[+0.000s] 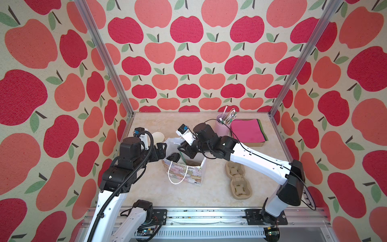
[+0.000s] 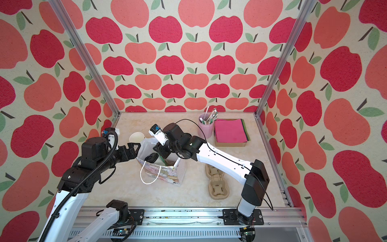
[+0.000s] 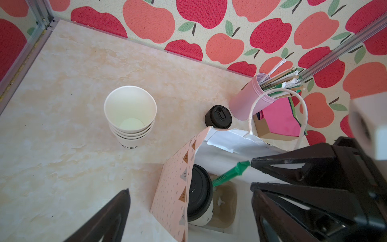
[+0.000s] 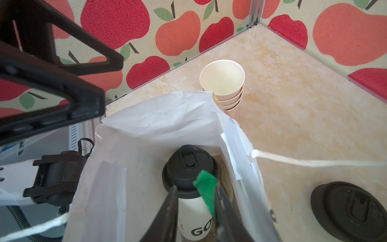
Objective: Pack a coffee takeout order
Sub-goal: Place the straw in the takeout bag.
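A paper bag [image 1: 184, 174] with pictures on it is stood in the middle of the table [image 1: 188, 194], and its mouth is open. A white paper cup [image 4: 189, 209] with a black lid [image 4: 184, 167] is seen standing upright inside the bag, set in a brown holder [image 3: 224, 201]. A long green straw [image 4: 206, 190] is leaned in the bag just beside the cup, and its top end is poked up past the lid.

The right gripper [image 4: 195, 186] is reached down into the mouth of the bag. Its fingers [image 4: 167, 213] are parted wider than the straw. The top of the straw is seen between them, close against one of them, and it is not pinched.

The left gripper [image 1: 164, 152] is held at the left side of the bag. Its fingers [image 3: 109, 218] are spread wide, and the side wall of the bag is seen between them. Nothing is squeezed by them. Whether the wall is touched cannot be told.

A pink napkin [image 1: 247, 130] is laid on top of a pile in a brown box [image 1: 254, 144] at the far right of the table, well apart from the bag. A pink pot [image 1: 221, 127] full of straws is stood just beside the box. A stack of open white cups [image 3: 129, 113] and a spare black lid [image 3: 218, 116] are stood behind the bag. A brown cup tray [image 1: 237, 180] is laid on the table to the right of the bag.
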Motion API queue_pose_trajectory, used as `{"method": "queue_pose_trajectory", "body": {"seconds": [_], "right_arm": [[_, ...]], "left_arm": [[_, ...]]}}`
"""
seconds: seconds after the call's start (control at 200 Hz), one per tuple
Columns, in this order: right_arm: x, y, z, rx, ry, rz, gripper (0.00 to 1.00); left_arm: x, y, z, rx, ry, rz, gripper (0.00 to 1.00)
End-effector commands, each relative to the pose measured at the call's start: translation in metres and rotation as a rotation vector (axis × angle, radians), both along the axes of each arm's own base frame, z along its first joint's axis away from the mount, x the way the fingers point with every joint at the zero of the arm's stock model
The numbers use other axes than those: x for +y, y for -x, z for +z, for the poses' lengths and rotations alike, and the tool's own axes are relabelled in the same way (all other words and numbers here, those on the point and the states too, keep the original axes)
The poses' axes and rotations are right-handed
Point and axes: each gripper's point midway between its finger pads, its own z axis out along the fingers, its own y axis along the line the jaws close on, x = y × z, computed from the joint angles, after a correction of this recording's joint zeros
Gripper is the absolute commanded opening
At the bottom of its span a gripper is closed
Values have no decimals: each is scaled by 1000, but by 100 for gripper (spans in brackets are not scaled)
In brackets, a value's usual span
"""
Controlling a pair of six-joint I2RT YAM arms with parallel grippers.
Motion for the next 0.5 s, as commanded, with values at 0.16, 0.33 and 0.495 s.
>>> {"method": "queue_pose_trajectory", "body": {"seconds": [0.16,0.33,0.495], "right_arm": [[-11,15,89,-83,-155,24,48],[-37,12,128,-199,-186,-27,58],[-87,-15,136,-282,-121,-187,69]], "left_arm": [[0,0,-1,-4,19,5,93],[0,0,-1,-2,15,7,93],[0,0,-1,-3,16,4,93]]}}
